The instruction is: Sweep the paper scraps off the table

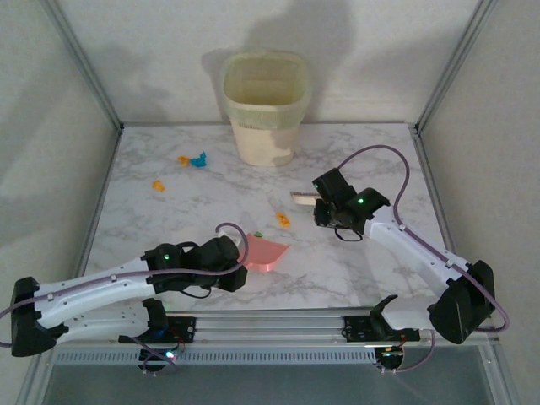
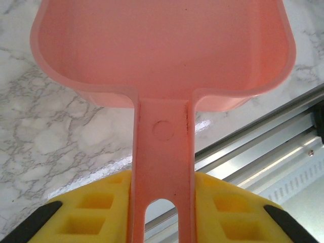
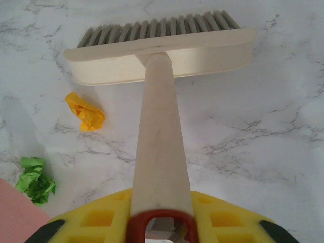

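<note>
My left gripper point(image 1: 239, 263) point(image 2: 163, 215) is shut on the handle of a pink dustpan point(image 1: 265, 253) point(image 2: 162, 50), which is held over the white marble table point(image 1: 169, 236) near its front edge. My right gripper point(image 1: 327, 208) point(image 3: 161, 215) is shut on the handle of a cream brush point(image 1: 302, 199) point(image 3: 162, 48), whose bristles point away from me over the table. Just left of the brush lie an orange paper scrap point(image 1: 283, 219) point(image 3: 86, 112) and a green one point(image 1: 259, 234) point(image 3: 34, 179), the green one by the dustpan's mouth. Far left lie two more orange scraps point(image 1: 158, 185) point(image 1: 183, 159) and a blue one point(image 1: 199, 160).
A cream waste bin point(image 1: 266, 105) with a pale liner stands at the back centre of the table. An aluminium rail point(image 1: 278, 325) point(image 2: 273, 152) runs along the near edge between the arm bases. The dustpan's pink corner point(image 3: 12, 212) shows beside the green scrap.
</note>
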You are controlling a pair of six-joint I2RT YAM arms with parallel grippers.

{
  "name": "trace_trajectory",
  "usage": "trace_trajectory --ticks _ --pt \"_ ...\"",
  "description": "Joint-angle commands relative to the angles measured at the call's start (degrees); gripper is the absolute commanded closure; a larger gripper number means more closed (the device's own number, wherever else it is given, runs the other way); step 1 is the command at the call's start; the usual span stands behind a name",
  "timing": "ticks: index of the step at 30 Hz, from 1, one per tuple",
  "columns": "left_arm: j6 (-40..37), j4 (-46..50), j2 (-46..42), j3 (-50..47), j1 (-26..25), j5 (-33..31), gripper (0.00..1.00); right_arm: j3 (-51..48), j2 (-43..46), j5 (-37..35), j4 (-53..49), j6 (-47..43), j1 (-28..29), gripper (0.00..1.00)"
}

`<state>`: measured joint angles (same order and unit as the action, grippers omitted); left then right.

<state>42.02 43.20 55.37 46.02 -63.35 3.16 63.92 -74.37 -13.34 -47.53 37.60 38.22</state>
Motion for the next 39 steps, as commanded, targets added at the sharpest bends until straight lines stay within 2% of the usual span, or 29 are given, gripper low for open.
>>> trace_trajectory --ticks 1,3,5,7,9,12,17,23,28,32,39 --pt "0.8 0.3 -2.7 0.7 -0.4 -2.4 1.0 1.7 1.0 -1.4 0.8 -3.2 1.1 1.0" --pt "0.6 0.8 -4.6 1.3 -0.4 -3.7 1.0 1.5 3.0 3.1 1.0 -6.3 2.0 1.0" --pt "2.1 3.3 -6.2 2.9 -0.3 -9.0 1.0 0.7 5.8 8.6 1.1 -8.5 3.1 1.0" --pt "4.3 5.8 -7.9 4.3 -0.2 -13.9 1.0 -0.6 9.0 11.2 1.9 -10.2 4.3 1.0" --pt "7.6 9.4 -9.1 5.8 -0.1 -19.6 1.0 -1.8 11.6 11.2 2.4 -11.7 8.6 1.0" --pt "11.9 14.2 -11.5 7.8 0.0 -26.5 1.0 -2.7 14.6 6.9 2.3 -14.3 13.8 1.0" --pt "17.3 20.6 -15.3 9.8 0.3 -33.7 1.0 2.0 11.6 5.4 -5.2 -15.1 20.4 1.0" --pt "19.6 22.6 -18.6 9.6 0.3 -36.4 1.0 5.0 11.3 13.1 -7.2 -14.2 24.1 1.0" --pt "19.3 22.1 -19.6 9.1 0.4 -36.4 0.99 3.3 16.1 21.1 -4.2 -15.2 24.2 1.0" --pt "18.2 20.8 -19.6 8.6 0.4 -35.7 0.99 2.3 15.2 27.4 -5.0 -15.6 24.2 1.0" --pt "16.8 19.5 -19.4 8.6 0.3 -35.6 0.97 0.2 9.9 26.7 -3.9 -15.3 24.3 1.0"
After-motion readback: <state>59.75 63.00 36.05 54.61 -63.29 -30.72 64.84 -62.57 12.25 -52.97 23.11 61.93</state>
